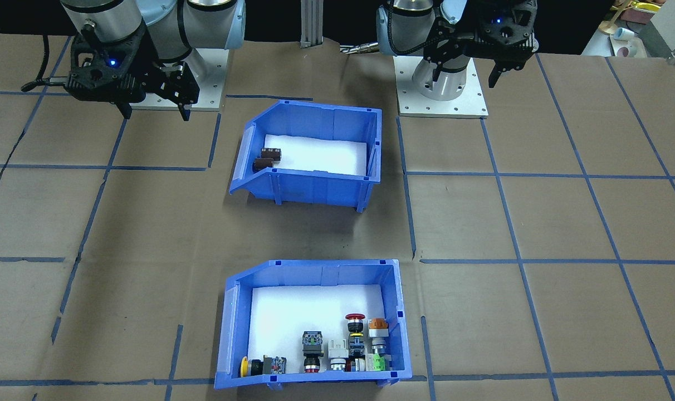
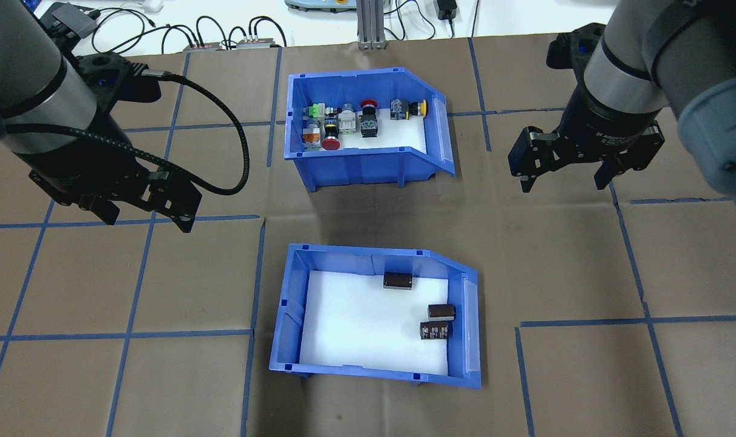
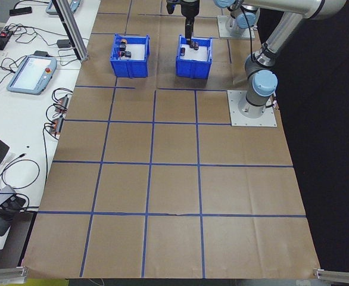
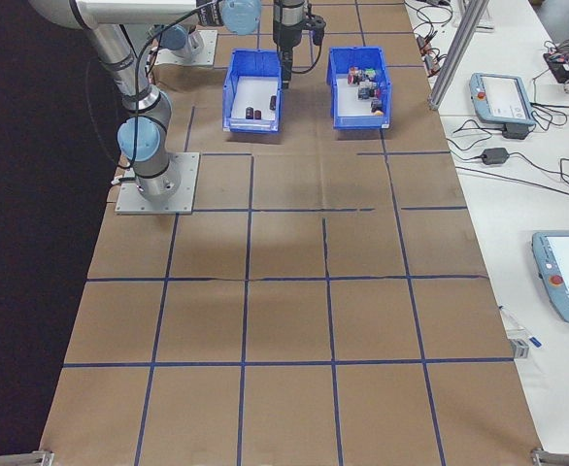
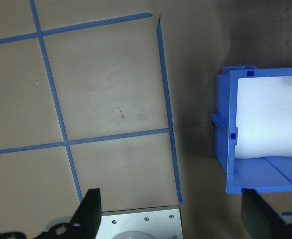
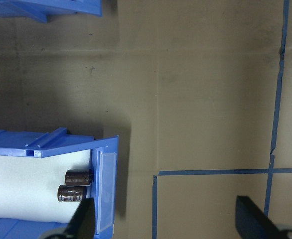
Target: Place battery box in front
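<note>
The battery box (image 2: 288, 315) is a blue bin with a white liner. It stands on the table on the robot's side, its sloped lip toward the robot's right. Three dark brown cells (image 2: 436, 331) lie in it, two of them by the lip. In the front-facing view the battery box (image 1: 315, 189) sits just before the arm bases. My left gripper (image 2: 146, 220) hovers open over bare table to the box's left. My right gripper (image 2: 563, 182) hangs open off to its right. The right wrist view shows the box's lip (image 6: 106, 189) and two cells (image 6: 76, 177).
A like blue bin (image 2: 356, 161) holding colourful push-buttons and a red mushroom button stands farther from the robot, in line with the battery box. Blue tape lines grid the brown table cover. Cables and pendants lie beyond the far edge (image 2: 222, 42).
</note>
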You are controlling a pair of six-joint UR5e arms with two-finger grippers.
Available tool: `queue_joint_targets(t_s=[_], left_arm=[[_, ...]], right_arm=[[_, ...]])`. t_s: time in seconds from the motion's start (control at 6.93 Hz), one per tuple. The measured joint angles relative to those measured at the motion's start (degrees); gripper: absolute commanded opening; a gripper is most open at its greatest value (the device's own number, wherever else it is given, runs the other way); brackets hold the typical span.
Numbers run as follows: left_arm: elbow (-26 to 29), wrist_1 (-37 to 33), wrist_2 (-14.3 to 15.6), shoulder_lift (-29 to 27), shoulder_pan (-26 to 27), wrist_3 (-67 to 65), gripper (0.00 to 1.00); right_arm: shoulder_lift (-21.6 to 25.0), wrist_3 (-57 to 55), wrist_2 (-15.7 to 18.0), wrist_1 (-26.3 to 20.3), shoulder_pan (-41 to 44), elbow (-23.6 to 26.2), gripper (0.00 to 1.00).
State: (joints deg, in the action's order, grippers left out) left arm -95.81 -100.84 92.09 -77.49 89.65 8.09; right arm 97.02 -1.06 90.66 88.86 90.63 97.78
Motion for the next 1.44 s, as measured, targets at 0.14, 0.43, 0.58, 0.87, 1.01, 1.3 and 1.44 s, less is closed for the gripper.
queue_joint_targets(t_s=[0.14, 0.43, 0.58, 0.87, 1.01, 1.3, 1.44], left_arm=[[-0.3, 0.09, -0.03, 0.14, 0.0, 0.0, 0.99], [-1.04, 0.19, -0.51, 0.5, 0.0, -0.25, 0.99], [-1.16, 0.19, -0.63, 0.53, 0.0, -0.5, 0.99], [-1.32, 0.19, -0.75, 0.45, 0.0, -1.11, 0.99], [-1.44, 0.16, -1.85, 0.43, 0.0, -2.87, 0.99], [-1.61, -0.35, -6.57, 0.6, 0.0, -17.6, 0.99], [-1.78, -0.61, -7.66, 0.8, 0.0, -28.0, 0.99]], right_arm=[[-0.09, -0.01, 0.11, 0.02, 0.04, -0.07, 1.0], [-0.22, -0.04, 0.11, 0.08, 0.07, -0.04, 1.0], [-0.24, 0.47, 0.09, 0.14, 0.08, -0.05, 1.0], [-1.52, 6.72, -0.08, 1.81, 0.08, -0.25, 1.0], [-3.57, 9.7, -0.32, 3.25, 0.08, -0.99, 1.0], [-9.87, 16.98, -0.48, 4.29, 0.14, -6.13, 1.0], [-13.8, 20.82, -0.53, 4.19, 0.28, -9.86, 1.0]])
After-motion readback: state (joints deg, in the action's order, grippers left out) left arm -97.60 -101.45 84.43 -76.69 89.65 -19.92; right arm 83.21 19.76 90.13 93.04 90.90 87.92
